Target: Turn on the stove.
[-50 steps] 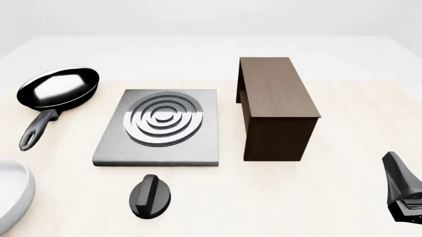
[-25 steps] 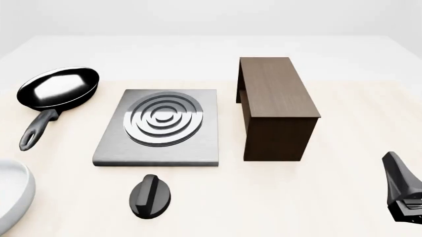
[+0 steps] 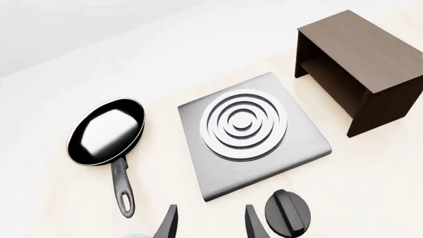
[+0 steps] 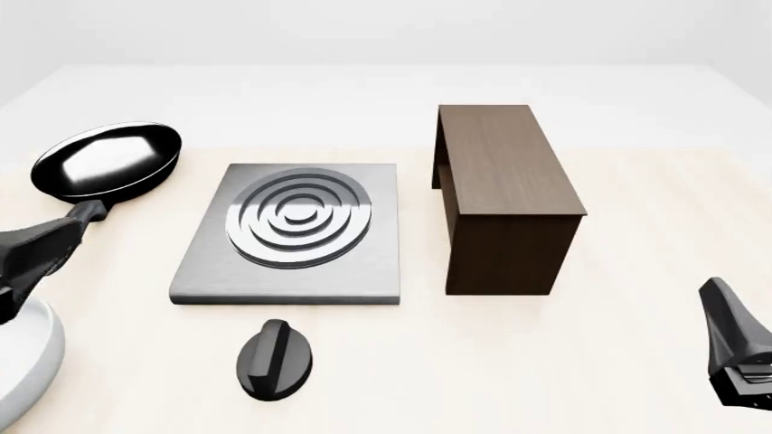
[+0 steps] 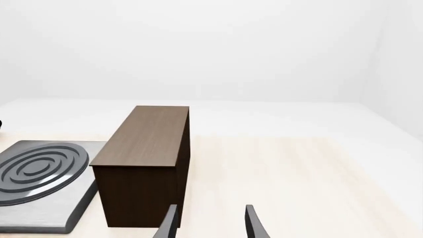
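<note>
The stove (image 4: 289,237) is a flat, square plate of brushed grey metal lying level on the table, left of centre in the front view. Raised concentric silver rings (image 4: 296,219) sit on its top, nearer the far edge. Its control knob (image 4: 274,359) is small, round and black with a raised ridge across it, lying apart from the plate just off its near edge.

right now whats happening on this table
Two robot arms face a stove plate with its black control knob lying loose on the table in front of it. Nothing is being held. The left gripper is open, above the table near the frying pan handle, short of the knob. The right gripper is open and apart from everything, beside the wooden stand.
</note>
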